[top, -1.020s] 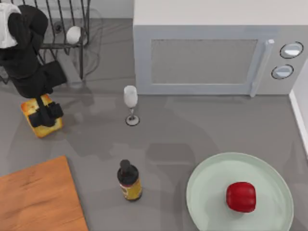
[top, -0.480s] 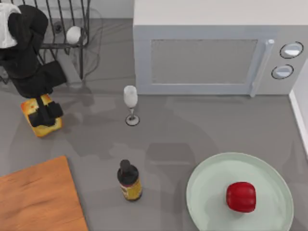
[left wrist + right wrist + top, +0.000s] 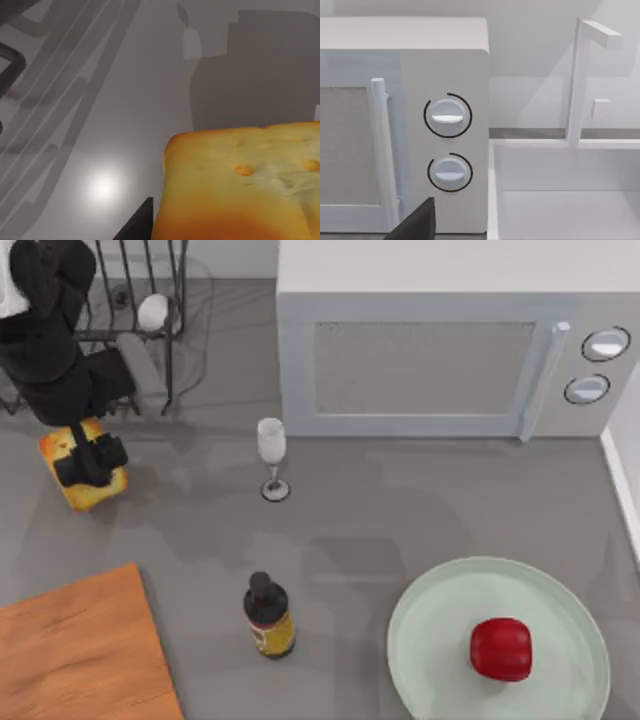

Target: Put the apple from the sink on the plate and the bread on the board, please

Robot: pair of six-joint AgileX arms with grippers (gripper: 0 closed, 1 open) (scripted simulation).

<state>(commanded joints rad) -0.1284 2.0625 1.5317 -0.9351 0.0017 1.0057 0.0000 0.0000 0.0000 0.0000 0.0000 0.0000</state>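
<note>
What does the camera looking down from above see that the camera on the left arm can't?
From above: the apple on the plate, the board, a bottle, a wine glass, the microwave and the left hand clamped on the bread.

Left wrist: the spots on the bread's top, close up.

Both: the bread, grey counter and wire rack.
</note>
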